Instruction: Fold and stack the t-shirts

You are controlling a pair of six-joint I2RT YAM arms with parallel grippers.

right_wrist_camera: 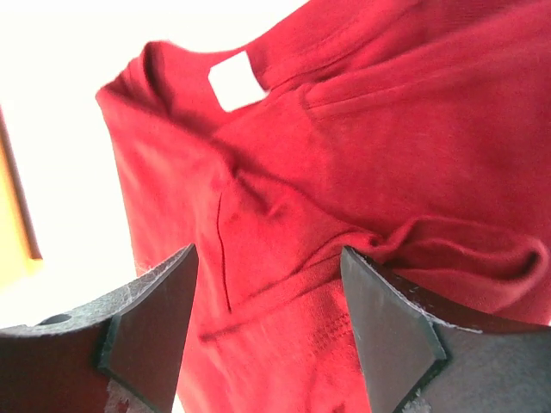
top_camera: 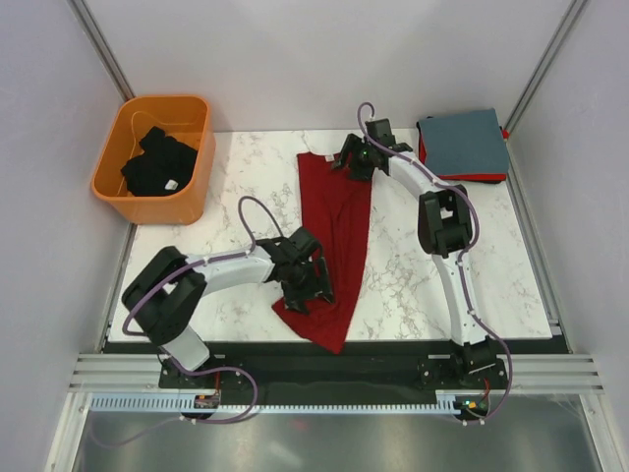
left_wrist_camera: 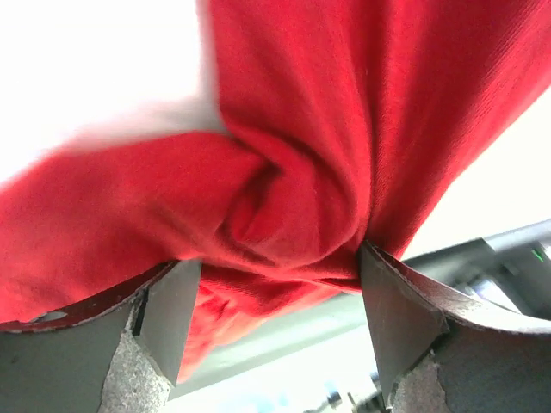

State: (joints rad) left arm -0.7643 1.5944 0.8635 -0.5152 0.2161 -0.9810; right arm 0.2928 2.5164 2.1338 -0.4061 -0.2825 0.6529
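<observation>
L jaws open astride red shirt | R jaws open near tag

Obscured regions
Dark red t-shirt cut off above left gripper; its edge there blurred.

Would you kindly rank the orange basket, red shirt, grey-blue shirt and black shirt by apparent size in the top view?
Largest: basket and red shirt, too close to rank (one broad, one long).
Then: grey-blue shirt, folded.
Smallest: black shirt, bunched in the basket.
</observation>
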